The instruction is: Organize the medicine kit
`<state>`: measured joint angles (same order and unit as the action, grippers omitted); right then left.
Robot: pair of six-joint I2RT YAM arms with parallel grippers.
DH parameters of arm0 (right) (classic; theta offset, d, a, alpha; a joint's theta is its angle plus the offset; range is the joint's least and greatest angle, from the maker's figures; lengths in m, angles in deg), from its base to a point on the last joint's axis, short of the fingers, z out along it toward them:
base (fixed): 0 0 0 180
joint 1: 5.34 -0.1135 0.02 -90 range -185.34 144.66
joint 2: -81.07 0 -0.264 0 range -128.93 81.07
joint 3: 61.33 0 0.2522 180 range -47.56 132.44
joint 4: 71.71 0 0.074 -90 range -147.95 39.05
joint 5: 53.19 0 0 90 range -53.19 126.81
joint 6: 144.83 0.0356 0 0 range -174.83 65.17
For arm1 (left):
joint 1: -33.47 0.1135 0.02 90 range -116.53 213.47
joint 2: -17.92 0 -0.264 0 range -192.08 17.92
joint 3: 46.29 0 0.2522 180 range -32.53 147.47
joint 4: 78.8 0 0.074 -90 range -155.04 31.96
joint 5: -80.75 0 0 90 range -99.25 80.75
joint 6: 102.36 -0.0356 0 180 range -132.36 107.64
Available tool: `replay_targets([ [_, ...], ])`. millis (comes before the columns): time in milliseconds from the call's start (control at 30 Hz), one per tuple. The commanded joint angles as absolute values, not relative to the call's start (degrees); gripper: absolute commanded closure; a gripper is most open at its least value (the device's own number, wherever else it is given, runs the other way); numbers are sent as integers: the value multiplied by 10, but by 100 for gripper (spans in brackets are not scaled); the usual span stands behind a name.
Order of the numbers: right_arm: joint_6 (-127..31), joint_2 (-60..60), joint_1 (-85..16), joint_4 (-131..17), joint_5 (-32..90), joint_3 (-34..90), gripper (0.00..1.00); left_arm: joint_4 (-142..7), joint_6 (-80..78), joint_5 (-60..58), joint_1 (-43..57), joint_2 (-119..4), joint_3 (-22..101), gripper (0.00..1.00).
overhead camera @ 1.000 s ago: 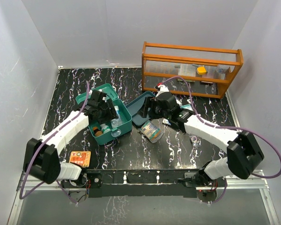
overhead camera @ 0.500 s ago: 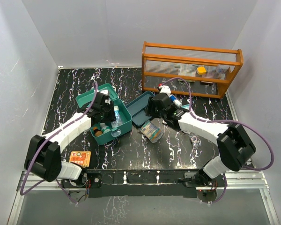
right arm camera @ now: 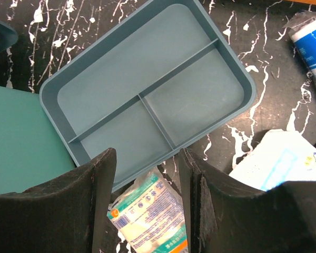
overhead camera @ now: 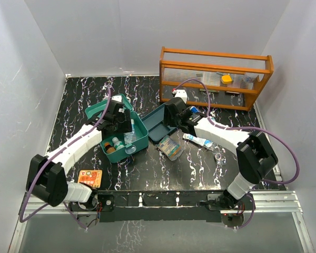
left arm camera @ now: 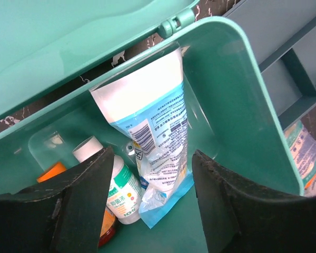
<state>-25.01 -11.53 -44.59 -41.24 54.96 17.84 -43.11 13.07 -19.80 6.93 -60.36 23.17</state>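
Open medicine kit, left of centre on the black marbled surface. Its divided tray lies just beside it, out of the box, I judge, so that loose items can go in underneath. My left fingers hang spread and empty over the tube and bottle inside. My right fingers, likewise spread and empty, hang above the tray's near edge. Orange rack behind; plain white walls.

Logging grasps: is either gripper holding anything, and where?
Nothing is held. The left gripper is open above the medicine kit; the right gripper is open above the insert tray.
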Motion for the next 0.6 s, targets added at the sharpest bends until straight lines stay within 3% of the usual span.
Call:
replay_targets([
  [0, -269, -98, -439, -409, 572, 193, 51, -436, 129, -218, 67, -554, 229, 37],
  [67, -267, -95, -437, -410, 572, 186, 51, -455, 130, -230, 67, -556, 223, 38],
  [233, -264, -87, -436, -409, 571, 174, 51, -452, 153, -259, 67, -612, 248, 62],
  [333, -272, -82, -436, -409, 570, 170, 51, -473, 150, -246, 67, -629, 228, 72],
  [567, -279, -85, -433, -406, 560, 164, 51, -499, 149, -196, 67, -667, 194, 75],
])
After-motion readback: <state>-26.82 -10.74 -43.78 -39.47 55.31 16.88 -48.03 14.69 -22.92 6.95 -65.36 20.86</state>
